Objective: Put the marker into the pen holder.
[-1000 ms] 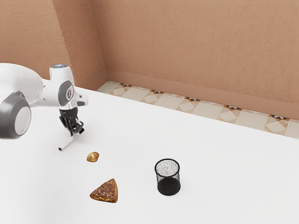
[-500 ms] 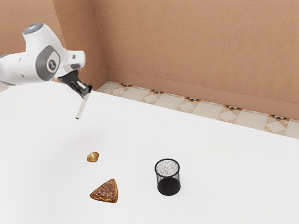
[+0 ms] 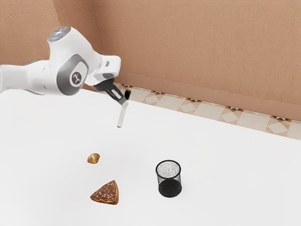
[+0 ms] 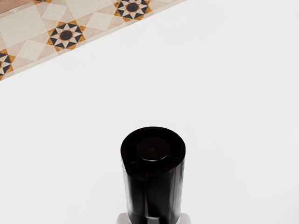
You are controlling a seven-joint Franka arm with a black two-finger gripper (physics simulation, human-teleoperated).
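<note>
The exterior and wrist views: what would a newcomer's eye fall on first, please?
Probably the white arm at the exterior view's left, its gripper shut on the marker above the table. The marker's black end looms large in the wrist view. Next comes the black pen holder, standing on the table.

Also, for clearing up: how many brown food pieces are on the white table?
2: a small golden-brown chunk toward the exterior view's left, and a larger, triangular, speckled brown wedge nearer that view's lower edge.

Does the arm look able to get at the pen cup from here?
Probably yes: the cup stands upright, open at the top, and I see nothing in the way between it and the marker in my claw.
</note>
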